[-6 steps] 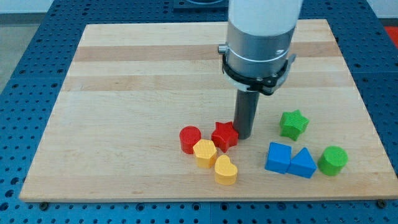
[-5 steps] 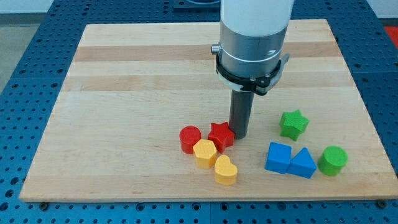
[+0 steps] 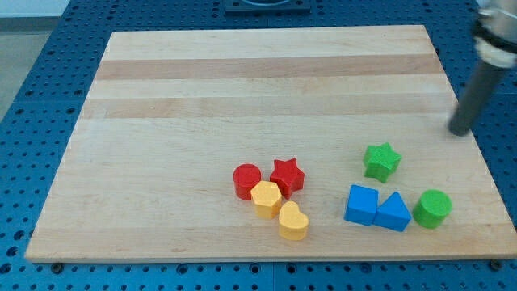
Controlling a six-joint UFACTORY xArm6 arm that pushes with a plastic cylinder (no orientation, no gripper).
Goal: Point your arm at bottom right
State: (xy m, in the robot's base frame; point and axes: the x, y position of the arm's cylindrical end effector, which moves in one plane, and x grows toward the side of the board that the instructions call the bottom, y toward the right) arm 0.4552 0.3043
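My tip [image 3: 460, 132] (bare rod, no gripper to open/shut) sits at board's [image 3: 202, 97] 3 o'clock edge, approx 2 o'clock of green star [image 3: 381, 161], touching no blocks, prob. because the bottom-right target lies toward 6 o'clock.

My tip [image 3: 460, 132] sits at the board's [image 3: 161, 105] right edge. Below it stand the green star [image 3: 381, 161], green cylinder [image 3: 432, 208] and two blue blocks [image 3: 376, 208]; open wood lies between.

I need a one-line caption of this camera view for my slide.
My tip at the wooden board's right edge, up-right of the green star, apart from all eight blocks.
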